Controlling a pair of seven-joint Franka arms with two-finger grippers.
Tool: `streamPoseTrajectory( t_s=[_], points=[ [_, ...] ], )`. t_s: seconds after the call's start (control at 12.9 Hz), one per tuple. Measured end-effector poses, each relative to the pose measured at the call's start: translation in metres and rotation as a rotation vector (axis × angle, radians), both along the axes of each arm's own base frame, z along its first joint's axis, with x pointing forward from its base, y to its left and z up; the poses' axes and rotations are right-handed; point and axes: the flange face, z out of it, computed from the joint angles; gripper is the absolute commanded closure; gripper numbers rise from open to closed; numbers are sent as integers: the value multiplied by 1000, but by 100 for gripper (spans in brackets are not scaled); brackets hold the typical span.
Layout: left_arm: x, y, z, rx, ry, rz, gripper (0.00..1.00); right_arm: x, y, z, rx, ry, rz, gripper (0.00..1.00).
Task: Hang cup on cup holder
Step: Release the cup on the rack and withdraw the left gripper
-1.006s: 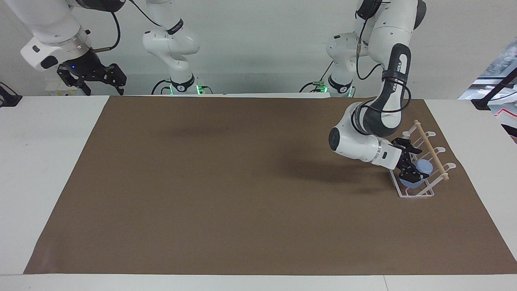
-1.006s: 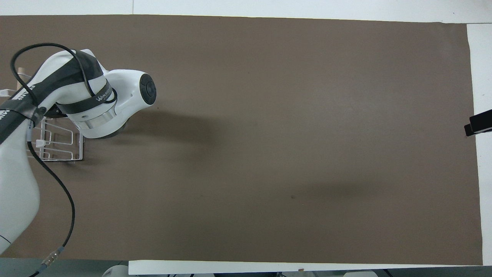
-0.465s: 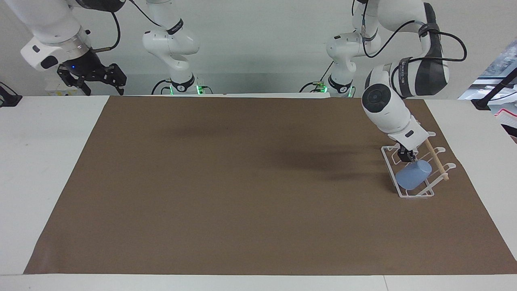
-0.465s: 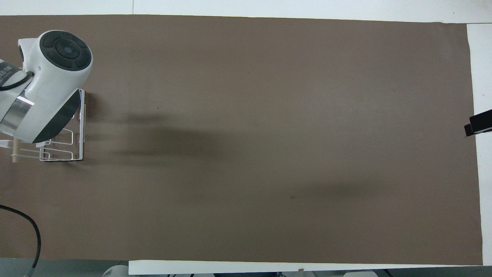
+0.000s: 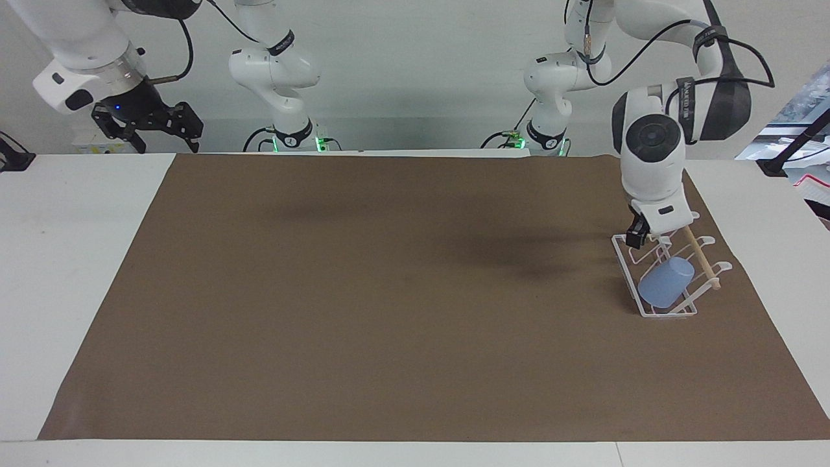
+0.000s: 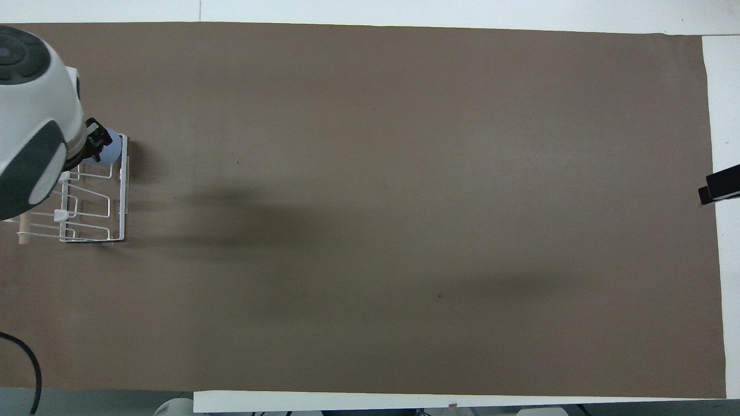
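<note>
The light-blue cup hangs tilted, mouth down, on a prong of the white wire cup holder, at the holder's end farthest from the robots. The holder stands on the brown mat at the left arm's end of the table, its wooden dowel across the top. My left gripper hovers open over the holder's nearer part, clear of the cup. In the overhead view the cup peeks out beside the left gripper, over the holder. My right gripper waits open, raised off the mat at the right arm's end.
The brown mat covers most of the white table. The right gripper's tip shows at the edge of the overhead view. The left arm's cable hangs near the robots' edge.
The left gripper moved clear of the cup, which stays on the holder, and rose and drew back toward the robots. The right arm has not moved.
</note>
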Motion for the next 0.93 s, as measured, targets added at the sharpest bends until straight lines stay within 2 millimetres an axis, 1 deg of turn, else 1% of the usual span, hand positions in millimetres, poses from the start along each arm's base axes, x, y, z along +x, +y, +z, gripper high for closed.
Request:
streamPoseTrajectory(
  t_s=[0.15, 0.31, 0.39, 0.46, 0.62, 0.7, 0.77, 0.85, 0.93],
  points=[
    [-11, 24, 27, -153, 48, -101, 0, 0, 0, 0, 0, 0, 0, 1],
    [-22, 53, 53, -327, 90, -249, 0, 0, 0, 0, 0, 0, 0, 1],
    [-25, 60, 65, -370, 104, -336, 0, 0, 0, 0, 0, 0, 0, 1],
    [-26, 61, 77, -392, 108, -425, 0, 0, 0, 0, 0, 0, 0, 1],
    [-23, 53, 101, -401, 88, -540, 0, 0, 0, 0, 0, 0, 0, 1],
    [-23, 46, 111, -403, 76, -568, 0, 0, 0, 0, 0, 0, 0, 1],
    [-24, 33, 119, -409, 67, -594, 0, 0, 0, 0, 0, 0, 0, 1],
    [-25, 22, 123, -411, 66, -614, 0, 0, 0, 0, 0, 0, 0, 1],
    [-27, 15, 125, -412, 72, -624, 0, 0, 0, 0, 0, 0, 0, 1]
  ],
)
